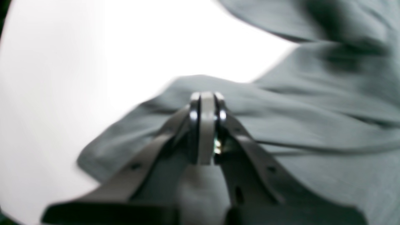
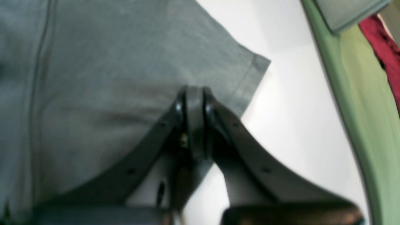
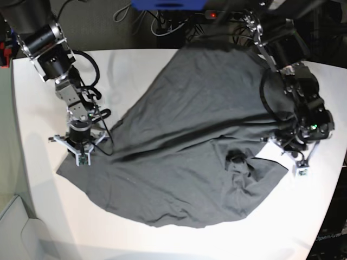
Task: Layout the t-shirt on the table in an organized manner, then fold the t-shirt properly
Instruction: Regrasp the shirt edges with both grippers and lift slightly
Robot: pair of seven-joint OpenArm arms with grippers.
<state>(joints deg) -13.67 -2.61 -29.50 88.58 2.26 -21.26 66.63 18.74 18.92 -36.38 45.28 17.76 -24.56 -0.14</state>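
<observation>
Lying on the table, the t-shirt is beneath both clenched jaws.

Both wrist views are blurred and soft; the table glares washed-out white. The base view is sharper, evenly lit, with faint shadows.

Bare table runs along the near edge and the far-left corner, open to a gripper. The t-shirt spreads across the middle. Cables crowd the far edge; both arms stand at the shirt's sides.
</observation>
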